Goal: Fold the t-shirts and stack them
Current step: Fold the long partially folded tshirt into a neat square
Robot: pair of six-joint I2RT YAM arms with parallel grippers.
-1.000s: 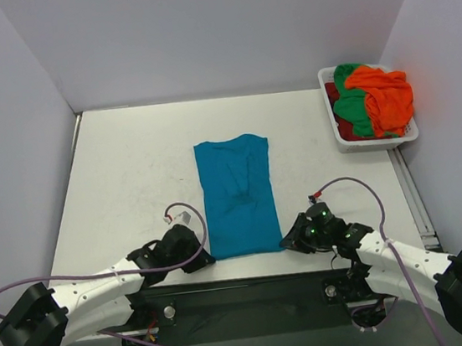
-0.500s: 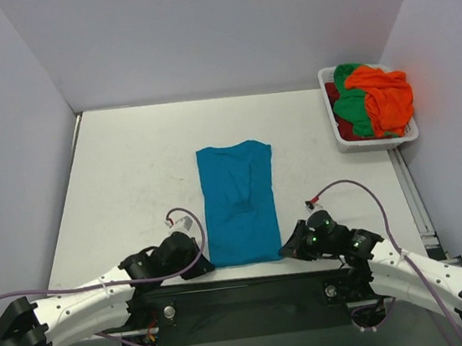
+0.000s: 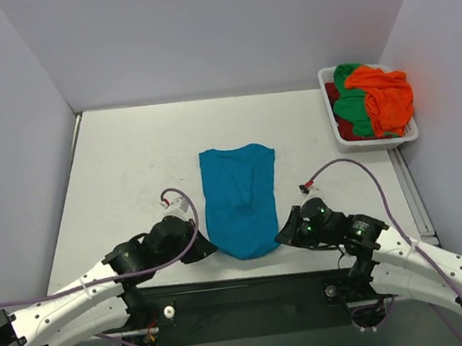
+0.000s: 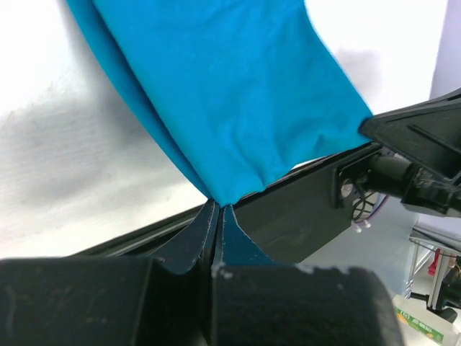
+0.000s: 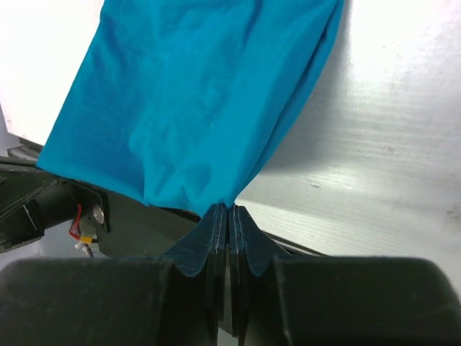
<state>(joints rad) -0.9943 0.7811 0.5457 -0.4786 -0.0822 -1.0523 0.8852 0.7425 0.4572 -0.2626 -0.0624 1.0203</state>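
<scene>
right now the teal t-shirt (image 3: 241, 201) lies lengthwise in the middle of the white table (image 3: 129, 168), collar end toward the far wall and hem end toward the arm bases. it is folded into a narrow strip. the left gripper (image 3: 206, 250) sits at the near left corner of the hem and the right gripper (image 3: 284, 236) at the near right corner, 1 on each side of the cloth. between them the hem sags in a rounded curve, and the fabric wrinkles toward the 2 corners.

from the left wrist, the left gripper (image 4: 217, 209) has its fingers pressed together with a pinch of the teal t-shirt (image 4: 216, 94) caught at the tips. the cloth rises away from them in a double layer and casts a shadow on the table beneath. from the right wrist, the right gripper (image 5: 227, 210) is likewise clamped tight on a corner of the teal t-shirt (image 5: 202, 101), the fabric fanning out from the tips in soft folds.

at the far right corner of the table stands a white basket (image 3: 344, 144), well apart from the teal t-shirt. an orange t-shirt (image 3: 386, 95) is heaped on top and spills over its right rim. a green t-shirt (image 3: 350, 109) lies beside it, and a bit of dark red t-shirt (image 3: 332, 93) shows at the basket's left edge.
</scene>
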